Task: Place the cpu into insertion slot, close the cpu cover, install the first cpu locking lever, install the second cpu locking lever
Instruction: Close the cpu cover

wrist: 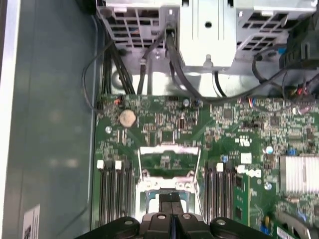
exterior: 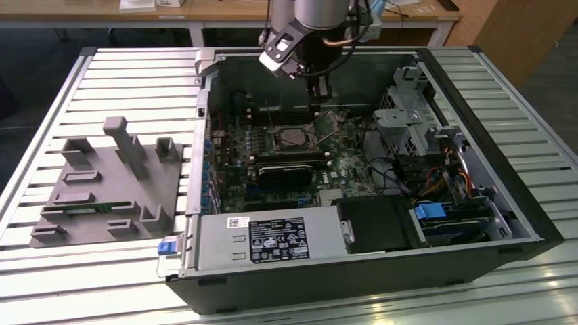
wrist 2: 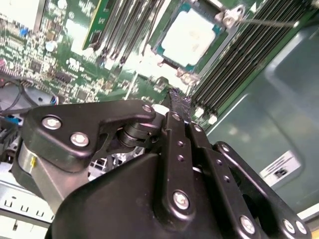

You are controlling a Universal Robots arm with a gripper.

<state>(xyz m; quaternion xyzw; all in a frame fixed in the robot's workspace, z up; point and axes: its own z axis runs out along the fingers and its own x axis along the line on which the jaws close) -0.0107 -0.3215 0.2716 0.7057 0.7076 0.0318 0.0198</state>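
Note:
The cpu (wrist 2: pixel 191 36), a pale square chip, lies seated in the insertion slot (wrist 2: pixel 184 75) on the green motherboard. In the exterior view the slot (exterior: pixel 271 138) sits mid-board inside the open computer case. The cpu cover (wrist: pixel 168 148), a silvery frame with a square window, stands raised off the socket. A thin wire locking lever (wrist 2: pixel 269 21) sticks out beside the socket. My gripper (exterior: pixel 316 95) hovers just behind the slot, toward the case's back wall. Its black fingertips (wrist: pixel 171 199) are pressed together with nothing seen between them, close to the cover's lower edge.
A black heatsink block (exterior: pixel 287 175) sits in front of the slot, long black memory slots (wrist: pixel 114 194) flank it. Drive cage (exterior: pixel 411 101) and cables (wrist: pixel 149 64) crowd the exterior view's right. The power supply (exterior: pixel 262 238) lies at the front. A grey fixture (exterior: pixel 108 183) rests outside the case.

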